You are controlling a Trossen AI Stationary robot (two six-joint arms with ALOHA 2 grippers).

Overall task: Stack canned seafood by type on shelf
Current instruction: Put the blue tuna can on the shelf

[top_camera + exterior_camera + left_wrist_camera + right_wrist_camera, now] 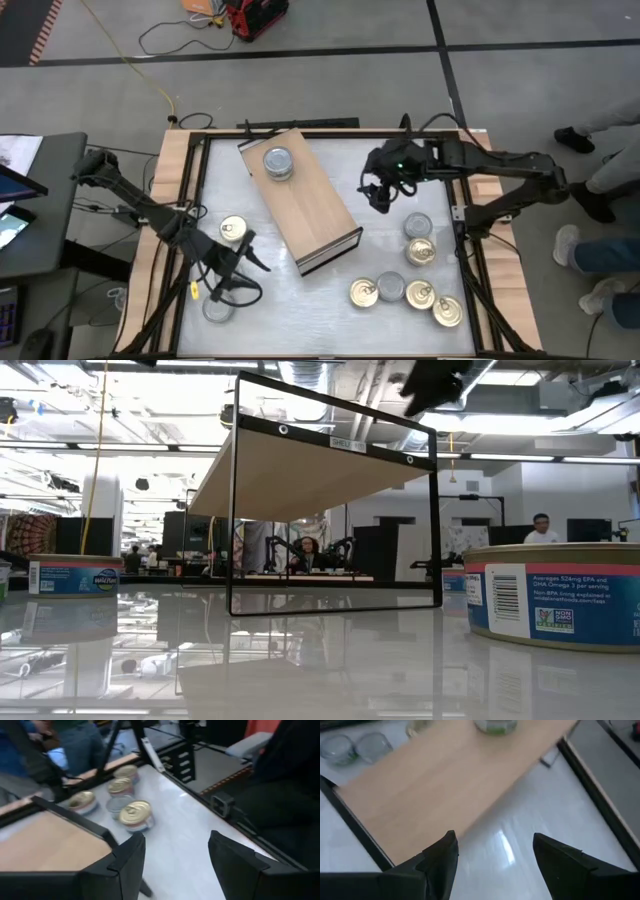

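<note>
The light-wood shelf lies slantwise at the table's middle, its dark-edged open end toward the near right. One silver-topped tin stands on its far end. A gold-topped tin and a silver-topped tin stand at the near left. Several gold and silver tins stand in a group at the near right. My left gripper is open and empty between the two left tins. My right gripper is open and empty above the table, just right of the shelf.
The table's wooden frame and dark rails run along both sides. In the low view the shelf's open end stands ahead, with one tin close at the right and one at the left. People stand beyond the right edge.
</note>
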